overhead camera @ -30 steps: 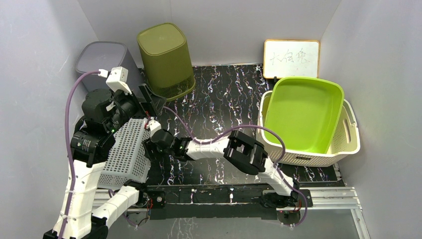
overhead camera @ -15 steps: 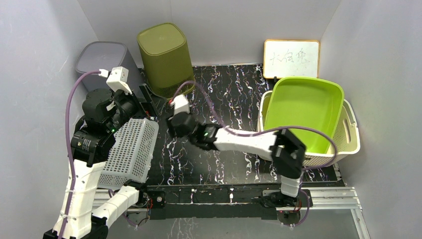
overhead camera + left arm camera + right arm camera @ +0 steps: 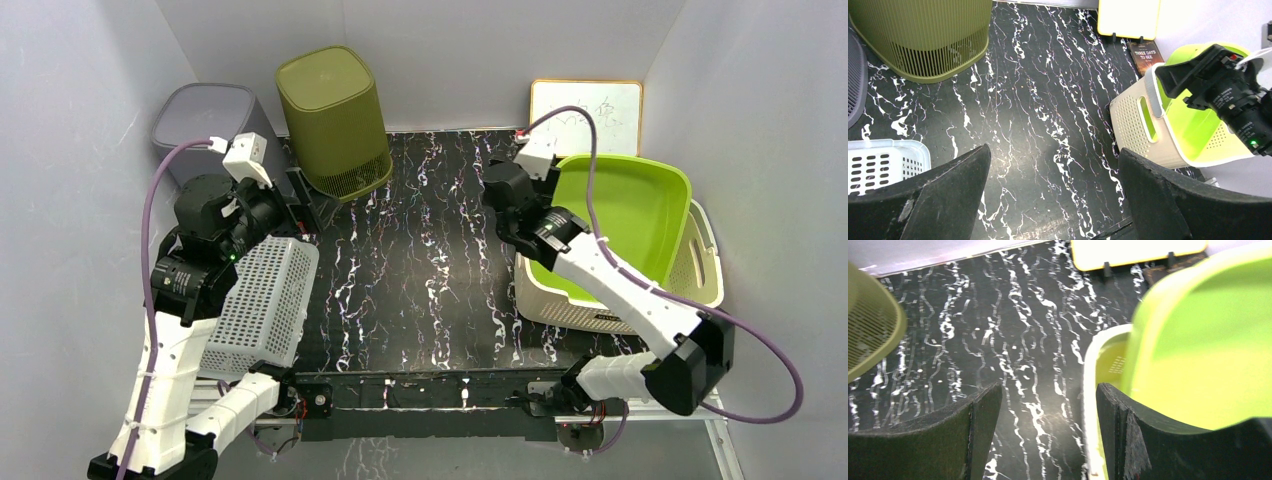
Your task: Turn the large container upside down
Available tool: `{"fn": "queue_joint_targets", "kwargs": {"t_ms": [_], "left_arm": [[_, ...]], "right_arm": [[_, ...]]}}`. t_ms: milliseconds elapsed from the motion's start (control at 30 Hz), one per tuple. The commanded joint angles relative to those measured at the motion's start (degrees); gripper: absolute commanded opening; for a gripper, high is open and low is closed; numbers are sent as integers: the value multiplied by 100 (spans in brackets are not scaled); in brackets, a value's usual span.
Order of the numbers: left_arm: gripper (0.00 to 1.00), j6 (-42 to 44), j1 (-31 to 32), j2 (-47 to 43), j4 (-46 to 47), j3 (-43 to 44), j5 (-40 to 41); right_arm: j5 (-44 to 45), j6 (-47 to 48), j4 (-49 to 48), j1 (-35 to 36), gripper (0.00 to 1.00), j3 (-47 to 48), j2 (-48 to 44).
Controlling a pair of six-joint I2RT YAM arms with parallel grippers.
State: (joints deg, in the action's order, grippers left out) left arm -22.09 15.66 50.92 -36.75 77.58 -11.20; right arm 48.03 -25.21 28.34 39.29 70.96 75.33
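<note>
The large cream perforated basket [image 3: 690, 300] stands upright at the right, with a lime-green tub [image 3: 610, 225] leaning tilted inside it. My right gripper [image 3: 497, 190] is open and empty. It hovers just left of the basket's left rim, and in the right wrist view [image 3: 1048, 386] the cream rim [image 3: 1090, 390] and the tub [image 3: 1208, 340] lie by the right finger. My left gripper [image 3: 300, 200] is open and empty at the far left above the table; it also shows in the left wrist view [image 3: 1053, 150]. That view shows the basket [image 3: 1135, 122] at the right.
A white perforated basket [image 3: 260, 305] stands upside down under the left arm. An olive bin [image 3: 335, 120] and a grey bin [image 3: 205, 115] stand upside down at the back left. A whiteboard [image 3: 585, 115] leans on the back wall. Grey walls close in both sides.
My right arm has swung from the white basket at the left, across the table, to the cream basket's left rim. The left arm has barely moved.
</note>
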Motion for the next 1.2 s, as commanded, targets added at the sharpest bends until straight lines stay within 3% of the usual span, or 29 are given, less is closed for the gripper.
{"fn": "queue_joint_targets", "kwargs": {"t_ms": [0, 300, 500, 800, 867, 1000, 1167], "left_arm": [[98, 58, 8, -14, 125, -120, -198], [98, -44, 12, -115, 171, -350, -237], [98, -94, 10, -123, 195, -420, -257], [98, -109, 8, -106, 205, -466, -231], [98, -120, 10, -138, 220, -501, -240], [98, -129, 7, -189, 196, -521, -245], [98, -142, 7, -231, 163, -508, -238]], "right_arm": [[526, -182, 257, -135, 66, -250, -587], [877, -178, 279, -625, 65, -733, -963], [-32, 96, -378, -1550, 63, -1182, -856], [-301, 370, -1006, -1749, 49, -1524, -925], [-327, 405, -1104, -1778, 43, -1601, -972], [-368, 454, -1207, -1788, 16, -1672, -1092], [-579, 635, -1235, -1789, 0, -1430, -1441]]}}
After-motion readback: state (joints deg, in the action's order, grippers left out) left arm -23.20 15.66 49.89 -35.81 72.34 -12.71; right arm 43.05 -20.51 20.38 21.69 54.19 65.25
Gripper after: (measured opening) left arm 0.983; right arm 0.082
